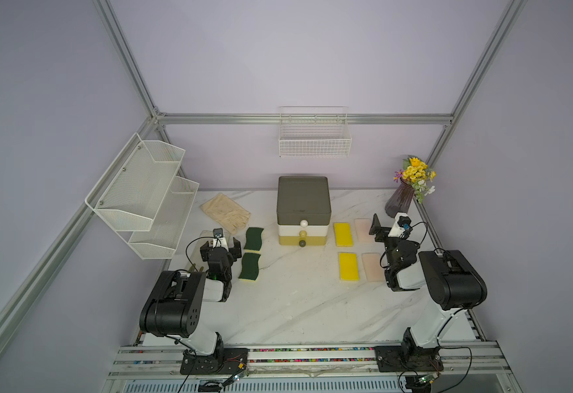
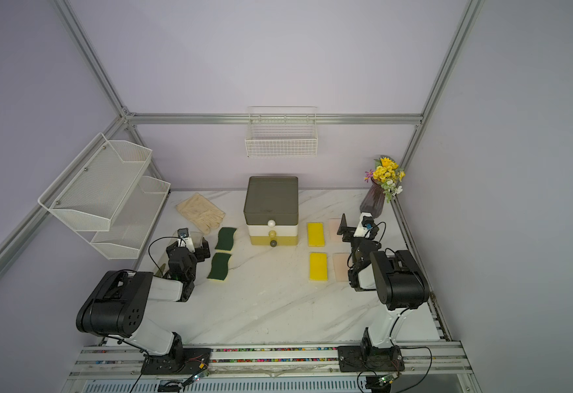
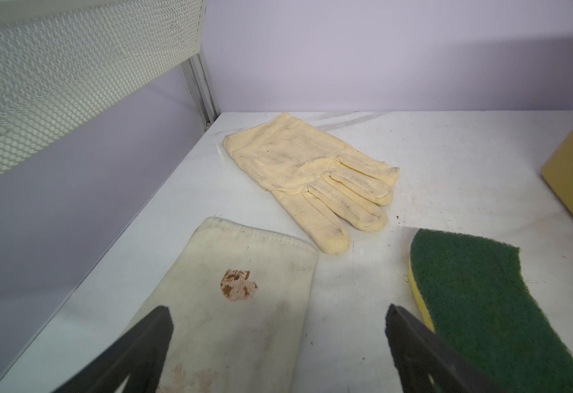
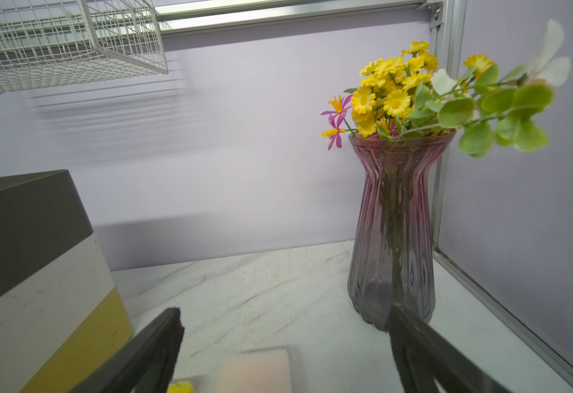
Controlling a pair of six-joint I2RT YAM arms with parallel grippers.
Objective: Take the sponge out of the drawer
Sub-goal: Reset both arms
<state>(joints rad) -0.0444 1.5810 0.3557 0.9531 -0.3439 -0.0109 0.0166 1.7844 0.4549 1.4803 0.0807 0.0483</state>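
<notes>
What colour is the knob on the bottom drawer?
Dark grey knob on the mustard-yellow drawer; shows best in a top view.

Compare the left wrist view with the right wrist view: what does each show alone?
Left wrist only: a cream glove, a stained glove, a green sponge and the mesh shelf. Right wrist only: the vase of flowers, the wire basket and a pink sponge. Both: the drawer unit, the marble table, and an open hand: the left hand, then the right hand.
</notes>
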